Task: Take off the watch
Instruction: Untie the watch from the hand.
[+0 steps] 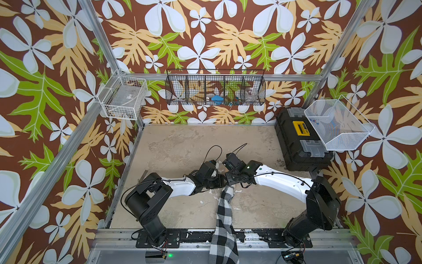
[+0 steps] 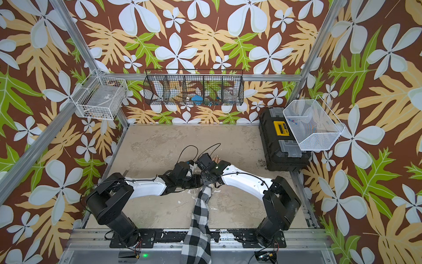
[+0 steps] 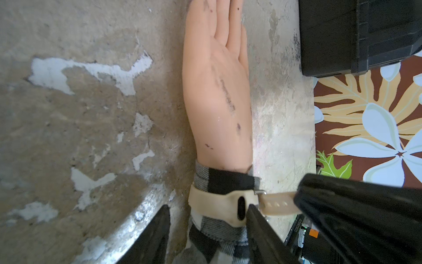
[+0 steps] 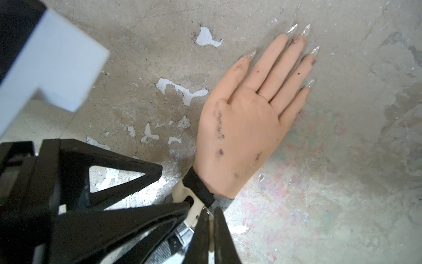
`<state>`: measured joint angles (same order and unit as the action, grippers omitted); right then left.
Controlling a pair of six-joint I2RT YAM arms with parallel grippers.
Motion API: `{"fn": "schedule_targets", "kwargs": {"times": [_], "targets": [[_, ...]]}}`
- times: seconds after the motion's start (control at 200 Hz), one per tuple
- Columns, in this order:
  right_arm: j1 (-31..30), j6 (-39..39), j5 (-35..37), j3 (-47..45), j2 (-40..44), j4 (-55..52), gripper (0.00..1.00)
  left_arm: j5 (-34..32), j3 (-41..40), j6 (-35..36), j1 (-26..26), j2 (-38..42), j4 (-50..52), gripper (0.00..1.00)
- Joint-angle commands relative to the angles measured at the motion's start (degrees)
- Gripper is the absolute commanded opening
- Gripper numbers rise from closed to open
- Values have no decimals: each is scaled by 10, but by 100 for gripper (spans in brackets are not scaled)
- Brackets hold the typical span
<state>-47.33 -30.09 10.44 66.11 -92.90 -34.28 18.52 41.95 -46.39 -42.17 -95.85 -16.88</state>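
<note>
The right hand is pinched shut on the free tail of the slim cream-strapped wristwatch. The watch circles the wrist of the peach plastic mannequin arm, over a black-and-white checked fabric sleeve. The left hand straddles that wrist, jaws apart. The tail looks pulled clear, but the buckle seems fastened, so unbuckling and removal remain.

Lab test cell: aluminium frame, floral backdrop (wire baskets too).
</note>
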Motion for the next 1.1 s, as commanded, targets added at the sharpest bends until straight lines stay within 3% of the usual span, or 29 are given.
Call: {"fn": "schedule_targets", "kwargs": {"times": [0.0,0.315,0.555,0.681,1.096], "targets": [[0,-6,-3,-2,3,-3,0,1,3,7,-1,-5,-1,55],[12,-55,-28,-77,48,43,0,-4,0,9,-1,-21,2,43],[16,-69,-38,-110,64,48,0,-5,-4,14,-1,-32,2,23],[17,-79,-45,-138,71,60,0,-4,-3,14,-1,-37,0,17],[33,-101,-37,-202,87,78,0,-7,-3,16,-1,-48,0,15]]}}
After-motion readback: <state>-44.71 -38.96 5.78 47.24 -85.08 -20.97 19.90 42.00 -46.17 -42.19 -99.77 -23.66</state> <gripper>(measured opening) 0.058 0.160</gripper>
